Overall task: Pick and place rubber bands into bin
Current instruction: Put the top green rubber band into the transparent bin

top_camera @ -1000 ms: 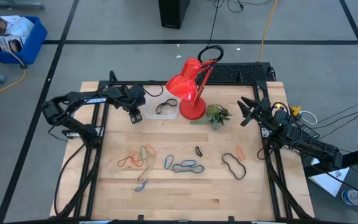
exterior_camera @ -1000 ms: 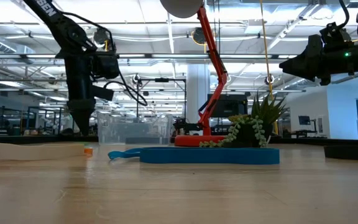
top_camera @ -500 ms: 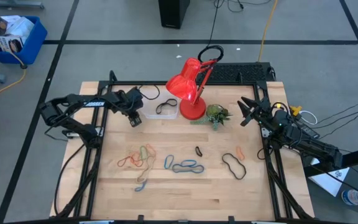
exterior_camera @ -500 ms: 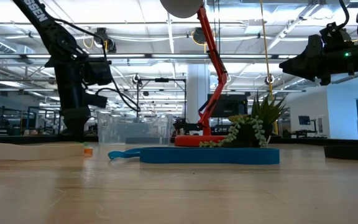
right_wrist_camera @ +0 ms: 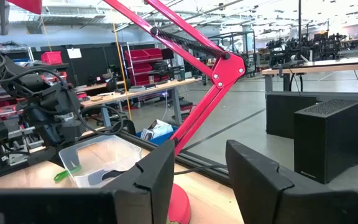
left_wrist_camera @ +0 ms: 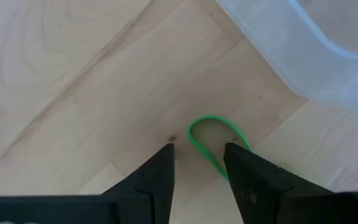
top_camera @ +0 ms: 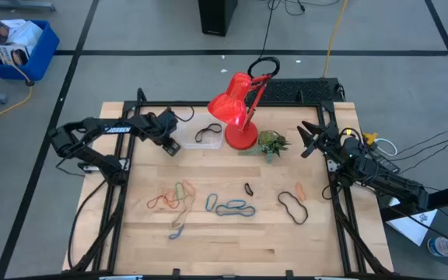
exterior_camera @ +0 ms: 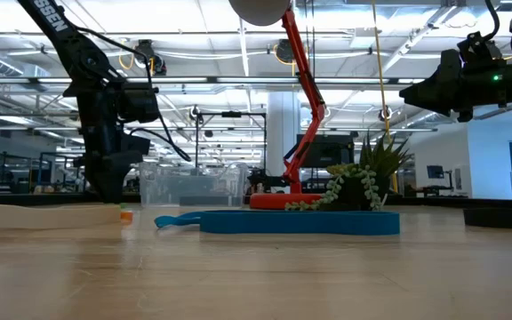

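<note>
A green rubber band [left_wrist_camera: 216, 140] lies flat on the wood beside the corner of the clear bin [left_wrist_camera: 316, 50]. My left gripper [left_wrist_camera: 197, 168] points down close over it, open, one finger on each side of the band's looped end. In the high view this gripper [top_camera: 172, 148] is at the bin's [top_camera: 201, 137] left side. A black band [top_camera: 206, 134] lies in the bin. More rubber bands [top_camera: 173, 196] lie spread over the table's middle. My right gripper [top_camera: 308, 140] waits open in the air at the right. My left gripper's fingers straddle the green band from above. One finger [left_wrist_camera: 253, 186] hides the band's near part [left_wrist_camera: 241, 163]. I cannot tell whether it touches the band. The band lies flat on the table.
A red desk lamp [top_camera: 236, 117] and a small plant [top_camera: 271, 144] stand right of the bin. Blue bands [top_camera: 230, 207], a small black one [top_camera: 249, 188], a large black one [top_camera: 292, 207] and an orange one [top_camera: 299, 189] lie on the wood.
My left gripper has sunk toward the table beside the bin and rolled about its own pointing line. It is still moving slowly. The bands have not moved.
</note>
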You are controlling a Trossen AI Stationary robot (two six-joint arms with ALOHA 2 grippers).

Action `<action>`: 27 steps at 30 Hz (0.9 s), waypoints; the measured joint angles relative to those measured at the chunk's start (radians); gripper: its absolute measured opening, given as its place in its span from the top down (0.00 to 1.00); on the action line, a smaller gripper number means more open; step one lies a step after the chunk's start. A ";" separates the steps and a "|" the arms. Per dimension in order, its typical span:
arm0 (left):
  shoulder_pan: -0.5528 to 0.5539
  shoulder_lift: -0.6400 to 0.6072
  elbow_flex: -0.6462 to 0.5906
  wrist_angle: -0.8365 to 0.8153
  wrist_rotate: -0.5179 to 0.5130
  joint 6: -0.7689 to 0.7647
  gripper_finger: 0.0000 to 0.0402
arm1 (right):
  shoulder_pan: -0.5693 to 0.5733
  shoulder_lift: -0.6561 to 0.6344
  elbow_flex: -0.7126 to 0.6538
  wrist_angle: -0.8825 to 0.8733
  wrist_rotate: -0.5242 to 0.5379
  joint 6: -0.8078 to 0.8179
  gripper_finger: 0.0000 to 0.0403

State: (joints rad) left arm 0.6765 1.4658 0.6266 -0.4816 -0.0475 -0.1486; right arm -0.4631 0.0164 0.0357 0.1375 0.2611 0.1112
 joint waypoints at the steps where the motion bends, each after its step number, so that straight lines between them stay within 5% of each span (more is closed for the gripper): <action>1: 0.000 0.000 0.000 -0.001 0.001 -0.008 0.65 | 0.000 0.000 0.000 0.000 0.000 0.000 0.65; 10: -0.001 0.001 -0.001 0.006 0.022 -0.014 0.97 | 0.000 0.000 0.000 0.000 0.000 0.000 0.65; 27: -0.018 -0.142 -0.007 -0.020 -0.007 -0.031 0.99 | 0.000 0.000 0.000 0.000 0.000 0.000 0.65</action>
State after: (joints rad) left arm 0.6581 1.3239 0.6201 -0.5012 -0.0540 -0.1795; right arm -0.4629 0.0166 0.0357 0.1379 0.2611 0.1112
